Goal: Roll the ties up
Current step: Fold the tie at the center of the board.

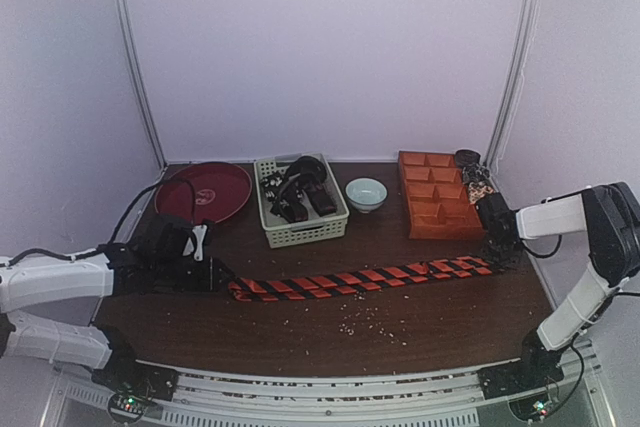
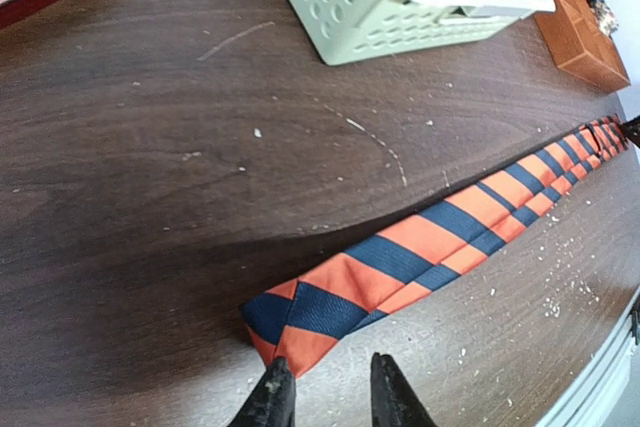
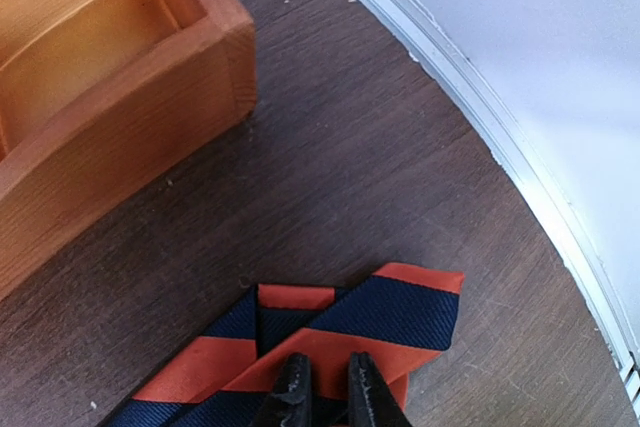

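Note:
The orange-red and black striped tie (image 1: 360, 278) lies stretched flat across the table from left to right. Its pointed left end (image 2: 300, 322) sits just in front of my left gripper (image 2: 327, 384), which is open with nothing between the fingers; the left fingertip (image 2: 274, 387) is at the tie's tip. My right gripper (image 3: 328, 379) sits on the tie's folded right end (image 3: 400, 312), its fingers closed narrowly onto the fabric. More dark ties lie piled in the basket (image 1: 264, 205). A dark speckled tie (image 1: 474, 180) rests by the orange tray.
Along the back stand a red plate (image 1: 203, 190), a pale perforated basket (image 2: 400, 22), a small bowl (image 1: 366, 193) and an orange wooden tray (image 1: 436, 197) with compartments, close to my right gripper (image 1: 497, 247). Pale crumbs (image 1: 360, 323) dot the table's front.

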